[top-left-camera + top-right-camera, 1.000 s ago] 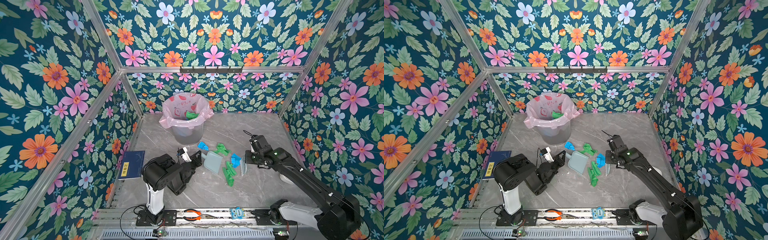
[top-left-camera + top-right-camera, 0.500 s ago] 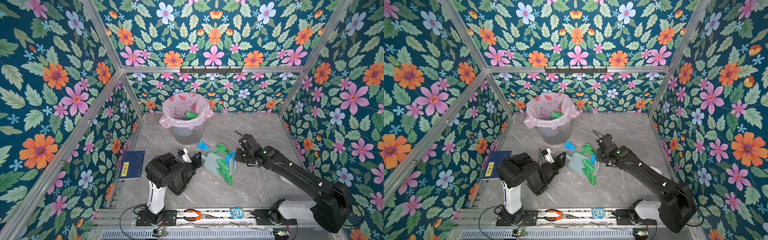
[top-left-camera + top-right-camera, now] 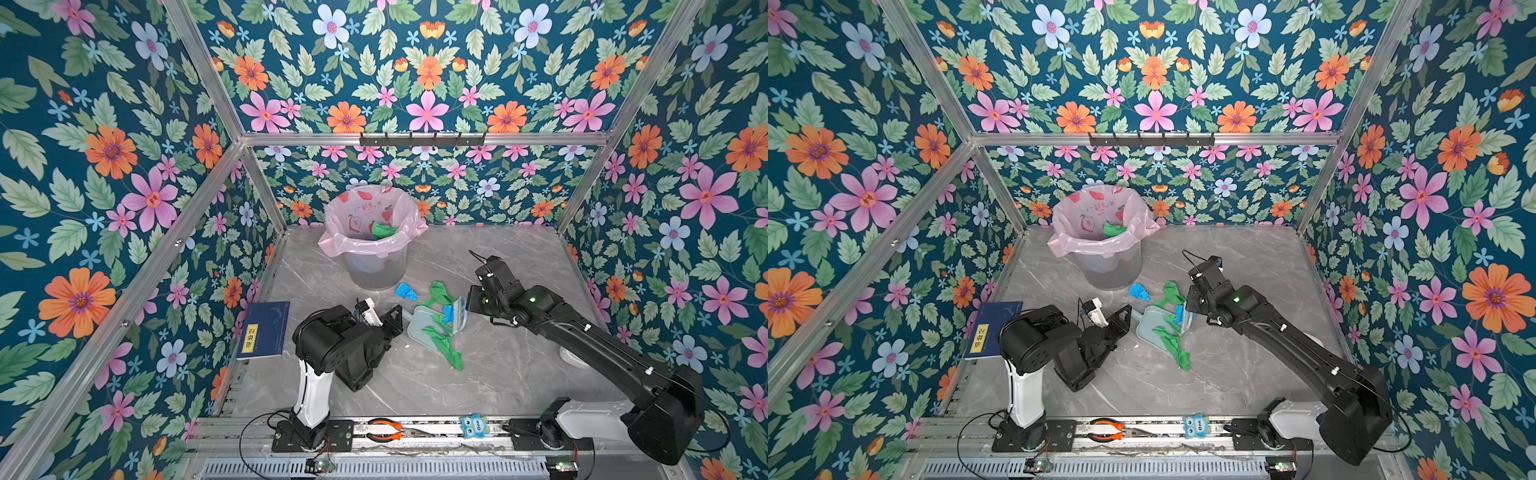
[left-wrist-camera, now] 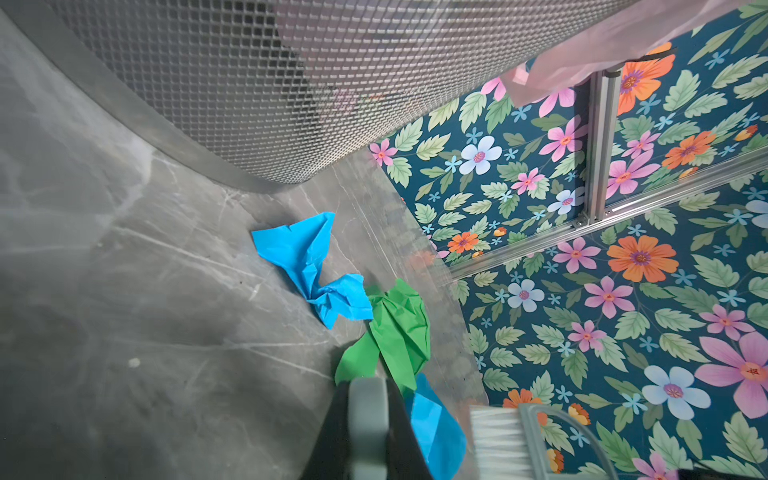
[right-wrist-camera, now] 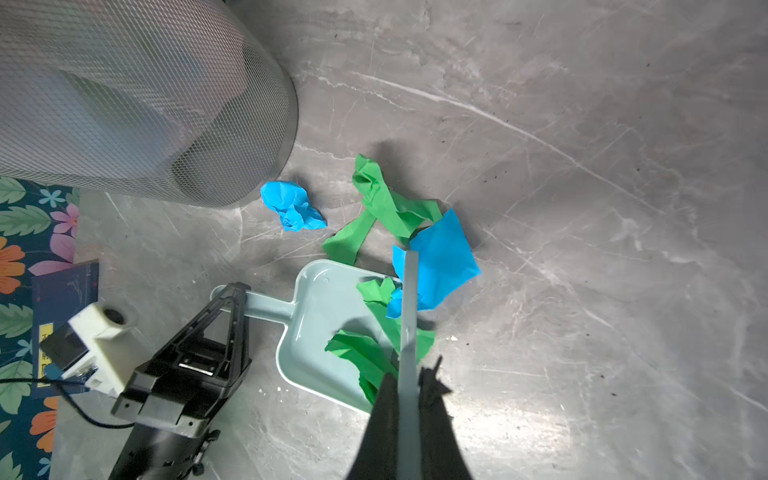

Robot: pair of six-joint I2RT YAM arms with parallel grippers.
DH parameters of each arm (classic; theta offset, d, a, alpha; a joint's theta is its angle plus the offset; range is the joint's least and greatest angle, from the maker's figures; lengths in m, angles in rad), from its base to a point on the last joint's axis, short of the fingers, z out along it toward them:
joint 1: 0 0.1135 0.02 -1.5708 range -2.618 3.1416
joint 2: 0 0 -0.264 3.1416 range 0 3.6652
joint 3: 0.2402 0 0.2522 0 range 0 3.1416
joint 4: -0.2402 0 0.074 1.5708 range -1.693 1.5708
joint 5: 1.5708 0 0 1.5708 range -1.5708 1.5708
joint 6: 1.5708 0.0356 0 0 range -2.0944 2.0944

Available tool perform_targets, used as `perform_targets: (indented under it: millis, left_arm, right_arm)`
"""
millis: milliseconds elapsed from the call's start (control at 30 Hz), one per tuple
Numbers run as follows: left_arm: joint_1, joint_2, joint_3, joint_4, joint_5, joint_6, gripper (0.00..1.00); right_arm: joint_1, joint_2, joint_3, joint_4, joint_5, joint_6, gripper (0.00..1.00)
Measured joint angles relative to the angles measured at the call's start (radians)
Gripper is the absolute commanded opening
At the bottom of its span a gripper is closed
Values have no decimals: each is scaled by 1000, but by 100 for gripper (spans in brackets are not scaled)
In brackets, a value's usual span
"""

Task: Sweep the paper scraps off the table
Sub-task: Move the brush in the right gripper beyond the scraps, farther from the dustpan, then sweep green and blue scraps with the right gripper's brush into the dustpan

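Gripping the dustpan [image 5: 316,316] carrying green scraps [image 5: 357,353], left gripper [image 5: 235,293] faces right gripper [image 5: 409,374] clamped on the brush [image 5: 409,299].

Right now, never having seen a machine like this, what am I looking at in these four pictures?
Two robot arms stand at a grey marble-look table walled with flowered panels. Two pictures look down from two cameras overhead; the other two come from small cameras on each arm's wrist. The left gripper is closed on the handle of a pale dustpan; the right gripper is closed on a small brush at the pan's mouth. Green and blue paper scraps lie partly in the pan, partly on the table. Behind them stands a mesh bin with a pink liner, a green scrap inside.
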Motion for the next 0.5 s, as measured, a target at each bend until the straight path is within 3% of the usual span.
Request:
perform_targets:
  millis: [333, 500]
  left_arm:
    - [4, 7, 1, 0, 0, -19, 0]
    - [4, 15, 5, 0, 1, -24, 0]
  right_arm:
    - [8, -183, -137, -157, 5, 75, 0]
    - [77, -187, -180, -189, 0, 140, 0]
